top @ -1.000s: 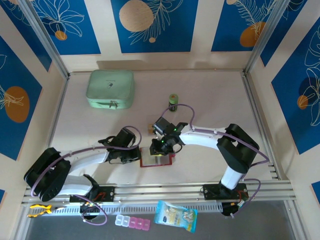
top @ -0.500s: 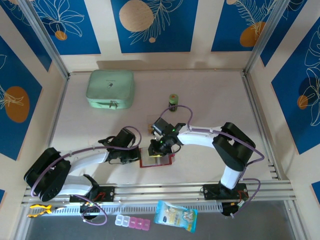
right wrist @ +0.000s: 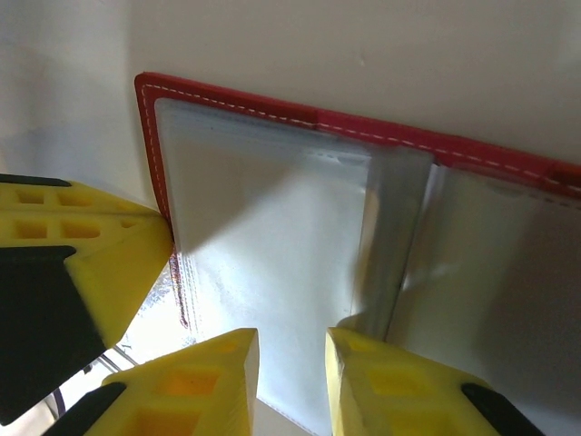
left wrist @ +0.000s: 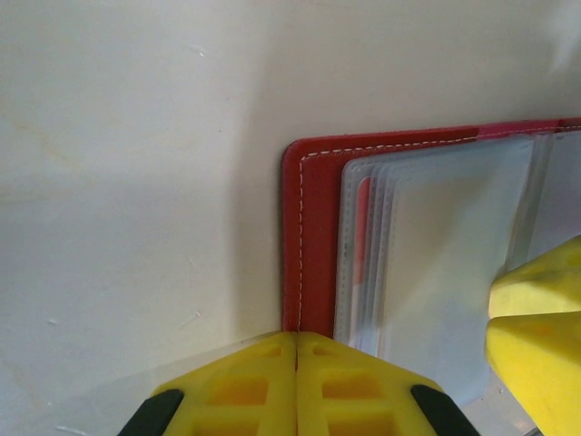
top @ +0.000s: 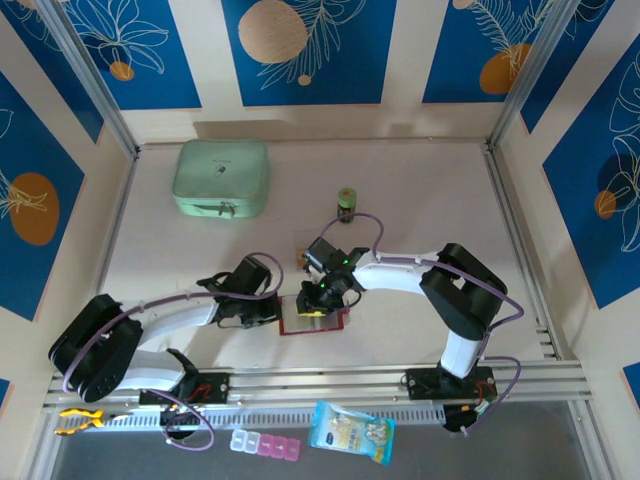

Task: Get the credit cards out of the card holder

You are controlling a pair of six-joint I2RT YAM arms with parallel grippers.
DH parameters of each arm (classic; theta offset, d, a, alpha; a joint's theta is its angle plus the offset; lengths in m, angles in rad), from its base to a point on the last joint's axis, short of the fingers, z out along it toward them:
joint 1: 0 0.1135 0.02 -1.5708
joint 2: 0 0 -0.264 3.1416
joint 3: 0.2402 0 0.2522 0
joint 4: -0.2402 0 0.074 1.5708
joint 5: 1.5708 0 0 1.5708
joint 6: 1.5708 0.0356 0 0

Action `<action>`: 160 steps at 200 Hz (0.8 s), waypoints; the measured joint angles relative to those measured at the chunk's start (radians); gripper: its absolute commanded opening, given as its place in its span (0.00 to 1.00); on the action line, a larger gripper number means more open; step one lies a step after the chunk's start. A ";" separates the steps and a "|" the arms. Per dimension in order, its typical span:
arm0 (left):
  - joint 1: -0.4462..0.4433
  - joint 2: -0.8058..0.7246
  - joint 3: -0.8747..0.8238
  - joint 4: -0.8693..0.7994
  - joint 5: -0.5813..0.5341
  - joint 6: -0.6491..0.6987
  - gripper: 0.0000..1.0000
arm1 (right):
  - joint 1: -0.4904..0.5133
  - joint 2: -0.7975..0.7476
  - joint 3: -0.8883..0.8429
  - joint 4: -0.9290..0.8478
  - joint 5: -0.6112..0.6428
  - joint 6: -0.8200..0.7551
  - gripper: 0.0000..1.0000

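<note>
Desk (top: 420, 190): pale top, walled in by blue flower panels, both arms bolted along the near edge.
Left arm (top: 170, 320): stretched low from the near-left corner toward the middle of the near edge.
Right arm (top: 400, 272): folded in from the near-right side, with its wrist right over the wallet.
Mint-green zip case (top: 221, 178): lying flat by the far-left corner, well apart from everything else.
Card holder (top: 322, 324): the dark-red one, open flat close to the near edge, roughly midway between the left and right edges and sitting between the two wrists.
Clear sleeves (left wrist: 436, 254): a stack of plastic pockets inside the red cover, with one leaf standing up a bit near the spine. Honestly can't make out what's in them.
Blue snack packet (top: 350, 432): on the grey strip in front of the near edge.
Pill box (top: 265, 445): just left of the packet on the same strip.
Green bottle (top: 346, 204): upright, around the middle of the desk.
Left fingers (left wrist: 263, 391): pressed tight together, tips at the holder's outer edge. Can't tell if they pinch the cover.
Right fingers (right wrist: 209, 381): a narrow gap between them, tips down on the sleeves, nothing clearly clamped.
</note>
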 measured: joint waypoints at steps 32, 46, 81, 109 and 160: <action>0.000 0.000 0.002 -0.003 0.000 0.000 0.07 | 0.000 0.000 -0.001 -0.002 0.007 0.000 0.28; 0.000 0.002 0.004 -0.006 -0.001 0.000 0.07 | 0.000 0.000 -0.003 -0.002 0.010 0.000 0.28; 0.000 0.005 0.008 -0.012 -0.002 0.000 0.07 | -0.004 -0.002 -0.009 0.000 0.014 0.000 0.28; 0.000 0.005 0.012 -0.027 -0.006 0.001 0.07 | -0.008 -0.006 -0.021 -0.001 0.020 0.000 0.28; 0.000 0.005 0.018 -0.042 -0.013 0.001 0.07 | -0.011 -0.011 -0.034 0.008 0.020 0.000 0.28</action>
